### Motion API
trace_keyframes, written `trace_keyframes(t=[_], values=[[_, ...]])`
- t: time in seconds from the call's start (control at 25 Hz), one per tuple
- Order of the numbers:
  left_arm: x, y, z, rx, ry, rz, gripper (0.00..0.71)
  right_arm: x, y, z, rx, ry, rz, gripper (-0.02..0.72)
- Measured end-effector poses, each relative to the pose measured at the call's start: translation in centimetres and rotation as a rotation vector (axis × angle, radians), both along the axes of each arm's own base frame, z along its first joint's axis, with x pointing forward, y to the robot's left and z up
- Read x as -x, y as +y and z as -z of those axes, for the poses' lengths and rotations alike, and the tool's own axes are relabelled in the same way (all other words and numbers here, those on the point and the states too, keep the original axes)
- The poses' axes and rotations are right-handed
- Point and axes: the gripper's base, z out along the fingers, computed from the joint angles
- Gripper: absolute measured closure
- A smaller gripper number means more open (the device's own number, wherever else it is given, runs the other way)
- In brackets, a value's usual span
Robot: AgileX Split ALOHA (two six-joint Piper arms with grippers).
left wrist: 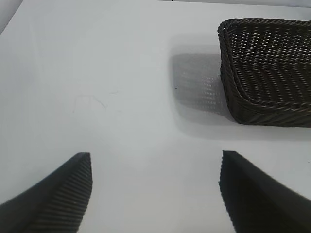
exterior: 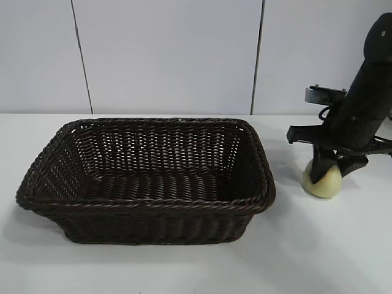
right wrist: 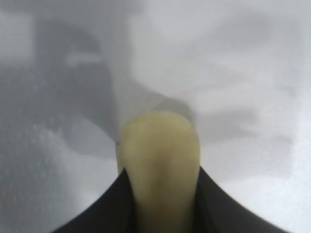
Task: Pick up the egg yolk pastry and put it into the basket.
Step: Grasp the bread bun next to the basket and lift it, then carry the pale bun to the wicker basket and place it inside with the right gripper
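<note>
The egg yolk pastry [exterior: 326, 184], a pale cream-yellow puck, sits at table level just right of the dark brown wicker basket [exterior: 153, 203]. My right gripper [exterior: 323, 174] comes down on it from above. In the right wrist view its two black fingers press on both sides of the pastry [right wrist: 159, 141], so the right gripper [right wrist: 161, 170] is shut on it. Nothing lies inside the basket. My left gripper [left wrist: 155, 155] hangs open over bare table with nothing between its fingers; the basket [left wrist: 252, 97] lies farther off. The left arm is outside the exterior view.
The white table [exterior: 318, 257] runs back to a white panelled wall [exterior: 171, 55]. The basket's right rim [exterior: 268, 177] stands a short gap from the pastry, higher than the pastry's top.
</note>
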Motion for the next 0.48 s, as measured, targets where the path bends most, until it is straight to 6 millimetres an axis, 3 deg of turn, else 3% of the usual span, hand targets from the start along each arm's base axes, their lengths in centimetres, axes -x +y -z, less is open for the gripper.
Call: trace_keyframes(t=[0.2, 0.48], values=[[0.0, 0.0, 0.0, 0.0, 0.0, 0.0, 0.175, 0.4, 0.0, -2.0, -0.005, -0.016, -0.005, 0.556], [0.0, 0.0, 0.0, 0.0, 0.0, 0.0, 0.175, 2.3, 0.0, -9.3, -0.02, -0.135, -0.017, 0.556]])
